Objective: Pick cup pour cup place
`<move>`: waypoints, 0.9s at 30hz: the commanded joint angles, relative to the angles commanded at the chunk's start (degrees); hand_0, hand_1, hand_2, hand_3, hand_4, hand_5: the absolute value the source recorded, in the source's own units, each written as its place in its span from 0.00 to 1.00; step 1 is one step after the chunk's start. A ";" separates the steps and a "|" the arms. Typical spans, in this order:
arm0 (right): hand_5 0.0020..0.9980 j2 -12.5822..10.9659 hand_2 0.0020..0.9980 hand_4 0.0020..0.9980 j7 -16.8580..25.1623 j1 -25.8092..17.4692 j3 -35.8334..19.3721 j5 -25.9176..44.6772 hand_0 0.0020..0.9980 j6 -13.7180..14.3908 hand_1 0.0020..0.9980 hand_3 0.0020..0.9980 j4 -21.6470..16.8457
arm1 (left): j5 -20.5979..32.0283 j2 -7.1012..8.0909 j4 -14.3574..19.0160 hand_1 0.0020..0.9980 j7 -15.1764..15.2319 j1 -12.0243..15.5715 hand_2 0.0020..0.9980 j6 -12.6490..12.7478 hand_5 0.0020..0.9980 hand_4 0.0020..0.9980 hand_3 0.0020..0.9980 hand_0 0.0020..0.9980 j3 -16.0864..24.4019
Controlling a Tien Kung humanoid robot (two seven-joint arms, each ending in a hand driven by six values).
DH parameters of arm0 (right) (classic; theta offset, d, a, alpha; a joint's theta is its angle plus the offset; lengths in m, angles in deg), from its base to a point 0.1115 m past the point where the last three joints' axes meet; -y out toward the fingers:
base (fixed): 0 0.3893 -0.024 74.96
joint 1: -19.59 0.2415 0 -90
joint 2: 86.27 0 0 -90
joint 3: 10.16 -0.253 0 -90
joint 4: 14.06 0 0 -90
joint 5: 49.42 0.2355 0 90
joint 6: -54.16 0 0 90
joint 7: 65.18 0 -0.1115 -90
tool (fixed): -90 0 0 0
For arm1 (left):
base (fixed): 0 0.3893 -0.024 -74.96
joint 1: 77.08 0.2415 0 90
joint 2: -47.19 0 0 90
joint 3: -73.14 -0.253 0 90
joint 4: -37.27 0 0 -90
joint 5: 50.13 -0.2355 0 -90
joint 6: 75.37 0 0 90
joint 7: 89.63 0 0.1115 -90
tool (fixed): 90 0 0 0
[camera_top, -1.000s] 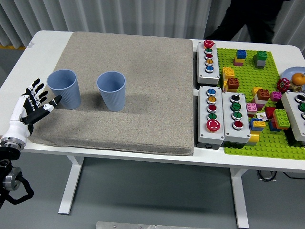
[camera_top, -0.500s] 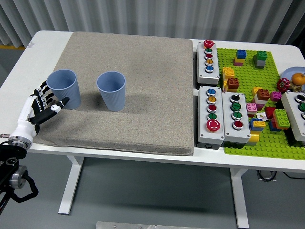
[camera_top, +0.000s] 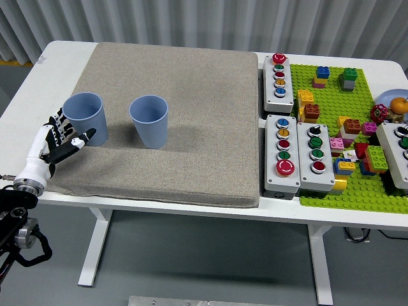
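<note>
two blue cups (camera_top: 85, 118) stand just beside the spread left robot hand (camera_top: 57, 140).

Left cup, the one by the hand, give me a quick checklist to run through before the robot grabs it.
1. Left cup upright on the mat: ok.
2. Left hand open, fingers spread, holding nothing: ok.
3. Hand beside the cup at its left, thumb near the wall; whether it touches: cannot tell.
4. Gap between left cup and right cup, so closing fingers should miss the second one: ok.
5. Right cup upright and open to receive the pour: ok.
6. Contents of the left cup: cannot tell.
</note>
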 joint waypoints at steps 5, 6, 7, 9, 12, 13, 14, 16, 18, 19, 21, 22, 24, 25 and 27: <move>0.12 0.05 0.63 0.00 0.01 -0.10 0.11 0.06 0.71 0.02 0.66 0.59 0.00 | 0.17 -0.14 -0.74 0.92 -0.03 -0.61 1.00 -0.04 0.31 0.95 1.00 0.93 -0.84; 0.12 0.07 0.63 0.00 0.04 -0.09 0.15 0.24 0.71 0.05 0.66 0.59 0.00 | 0.51 0.01 -0.96 0.92 0.00 -1.09 1.00 -0.08 0.31 0.95 1.00 0.93 -1.26; 0.12 0.08 0.63 0.00 0.04 -0.09 0.16 0.28 0.71 0.05 0.66 0.59 0.00 | 0.59 0.06 -1.02 0.92 0.01 -1.21 1.00 -0.10 0.31 0.95 1.00 0.93 -1.37; 0.12 0.08 0.63 0.00 -0.01 -0.08 0.01 0.09 0.71 -0.06 0.66 0.59 0.00 | 0.90 0.26 -1.53 0.92 -0.02 -2.25 1.00 -0.04 0.31 0.95 1.00 0.93 -1.97; 0.12 0.05 0.63 0.00 0.00 -0.05 0.06 0.02 0.71 -0.12 0.66 0.59 0.00 | 1.06 0.39 -2.09 0.92 -0.10 -3.10 1.00 -0.04 0.31 0.95 1.00 0.93 -2.48; 0.12 0.04 0.63 0.00 0.04 -0.07 0.13 0.16 0.71 -0.13 0.66 0.59 0.00 | 1.05 0.38 -2.34 0.92 -0.15 -3.37 1.00 -0.04 0.31 0.95 1.00 0.93 -2.63; 0.12 0.02 0.63 0.00 0.07 -0.09 0.22 0.24 0.71 -0.15 0.66 0.59 0.00 | 1.17 0.37 -2.61 0.92 -0.11 -3.66 1.00 -0.02 0.31 0.95 1.00 0.93 -2.81; 0.12 0.01 0.63 0.00 0.07 -0.13 0.26 0.21 0.71 -0.17 0.66 0.59 0.00 | 1.42 0.36 -2.99 0.92 -0.04 -4.10 1.00 0.00 0.31 0.95 1.00 0.93 -3.14; 0.12 0.01 0.63 0.00 0.05 -0.16 0.23 0.11 0.71 -0.20 0.66 0.59 0.00 | 1.67 0.37 -3.28 0.92 -0.01 -4.50 1.00 0.00 0.31 0.95 1.00 0.93 -3.44; 0.12 0.01 0.63 0.00 0.03 -0.16 0.22 0.05 0.71 -0.21 0.66 0.59 0.00 | 1.81 0.37 -3.41 0.92 0.00 -4.69 1.00 -0.01 0.31 0.95 1.00 0.93 -3.58; 0.12 0.01 0.63 0.00 0.01 -0.16 0.21 0.00 0.71 -0.21 0.66 0.59 0.00 | 1.95 0.38 -3.54 0.92 0.02 -4.88 1.00 -0.02 0.32 0.95 1.00 0.93 -3.73; 0.12 0.01 0.63 0.00 0.01 -0.13 0.19 -0.01 0.71 -0.20 0.66 0.59 0.00 | 1.95 0.33 -3.65 0.92 0.00 -5.07 1.00 -0.04 0.32 0.95 1.00 0.93 -3.85; 0.12 0.02 0.63 0.00 0.03 -0.13 0.22 0.10 0.71 -0.17 0.66 0.59 0.00 | 2.02 0.26 -3.83 0.92 0.00 -5.27 1.00 -0.04 0.32 0.95 1.00 0.93 -3.99; 0.12 0.01 0.63 0.00 0.05 -0.11 0.25 0.16 0.71 -0.16 0.66 0.59 0.00 | 2.03 0.22 -3.90 0.92 -0.01 -5.35 1.00 -0.04 0.32 0.95 1.00 0.93 -4.01; 0.12 0.00 0.63 0.00 0.08 0.01 0.31 0.32 0.71 -0.12 0.66 0.59 0.00 | 2.04 0.11 -4.08 0.92 -0.05 -5.65 1.00 -0.04 0.32 0.95 1.00 0.93 -4.12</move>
